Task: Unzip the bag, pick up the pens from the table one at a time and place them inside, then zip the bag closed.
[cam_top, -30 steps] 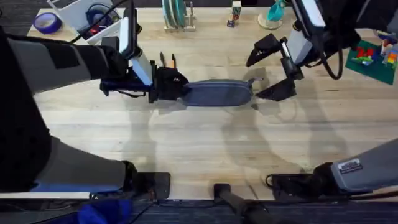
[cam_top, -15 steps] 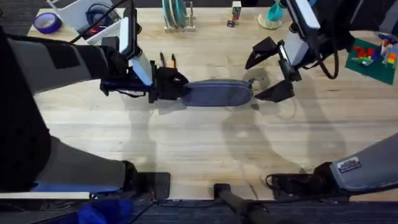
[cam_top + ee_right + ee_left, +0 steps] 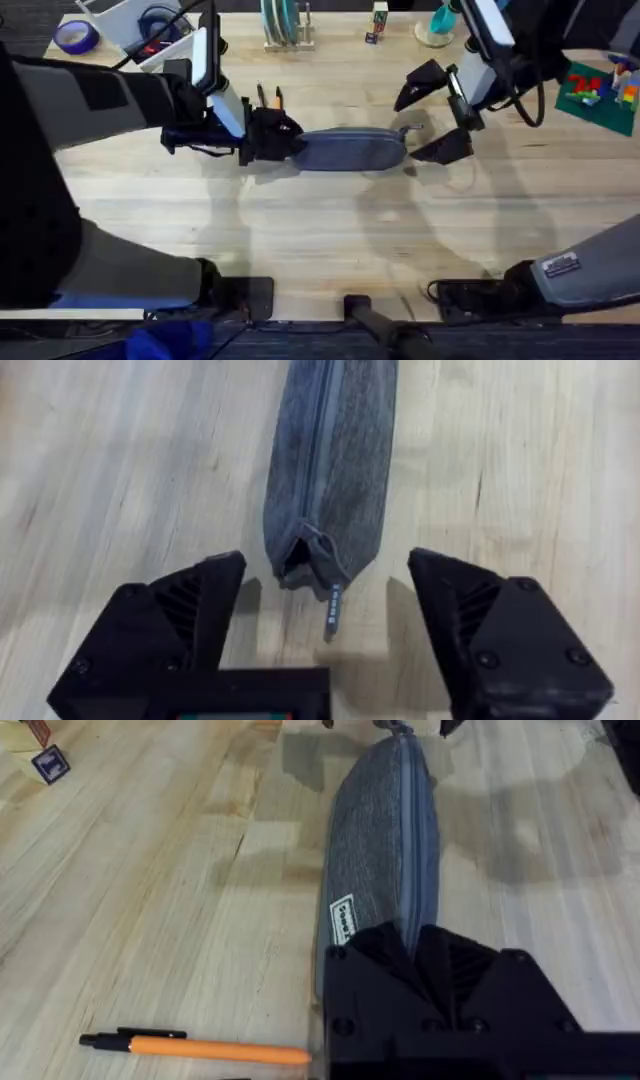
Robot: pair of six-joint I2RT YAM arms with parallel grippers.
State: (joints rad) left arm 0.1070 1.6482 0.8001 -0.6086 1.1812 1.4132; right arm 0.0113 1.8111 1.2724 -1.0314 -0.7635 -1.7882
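The grey-blue bag lies lengthwise across the middle of the table, its zipper closed. My left gripper is shut on the bag's left end. My right gripper stands open at the bag's right end, one finger on each side of the small pull tab, touching neither the tab nor the bag. Two pens lie just behind the left gripper. The orange pen lies beside the held end.
Along the table's far edge stand a purple tape roll, a white bin, a plate rack, small blocks and a teal object. A green brick plate sits far right.
My right gripper has edged slightly left toward the bag's end, still open. The left gripper and the bag have not moved.
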